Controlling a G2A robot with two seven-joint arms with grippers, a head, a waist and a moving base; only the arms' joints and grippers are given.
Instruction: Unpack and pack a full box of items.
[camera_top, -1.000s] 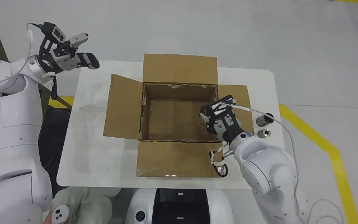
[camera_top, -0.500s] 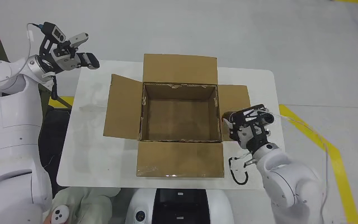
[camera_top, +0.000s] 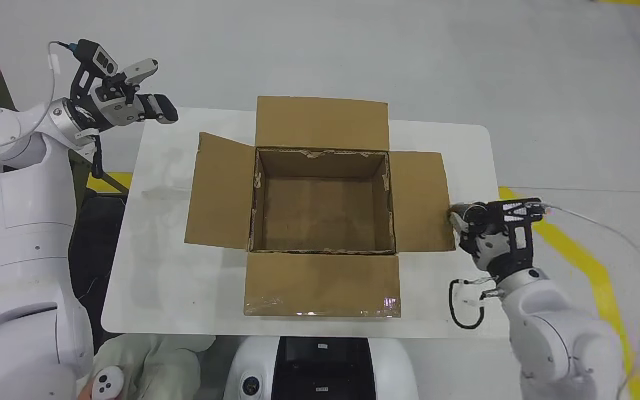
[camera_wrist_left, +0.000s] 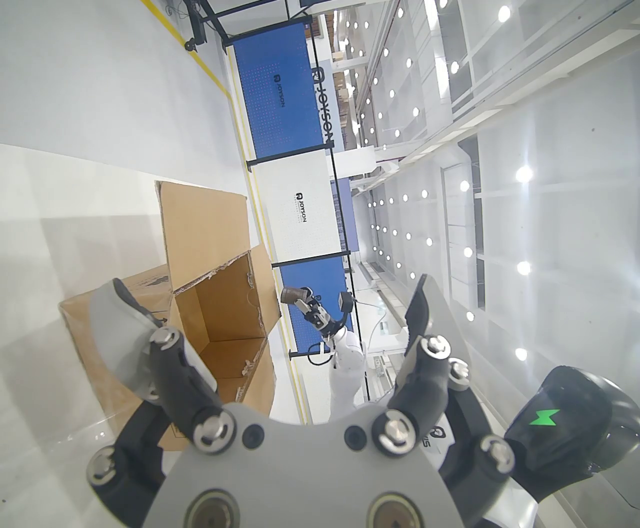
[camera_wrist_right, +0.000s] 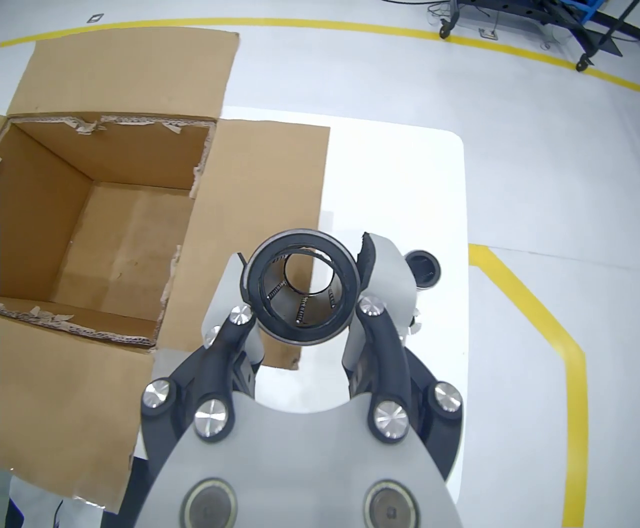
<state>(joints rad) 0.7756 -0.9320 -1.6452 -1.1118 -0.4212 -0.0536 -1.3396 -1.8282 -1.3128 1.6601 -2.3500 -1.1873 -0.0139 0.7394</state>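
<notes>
White table (camera_wrist_right: 395, 190), right pincer (camera_wrist_right: 305, 262) clamped on metal sleeve (camera_wrist_right: 303, 295) beside cardboard box (camera_wrist_right: 115, 235), left pincer (camera_wrist_left: 270, 292) apart, empty.

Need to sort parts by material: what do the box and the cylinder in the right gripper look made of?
Box: matte brown corrugated cardboard; torn fluted edges line its rim. Cylinder: likely grey metal, dully shiny inside, with a black end ring, perhaps rubber or plastic.
</notes>
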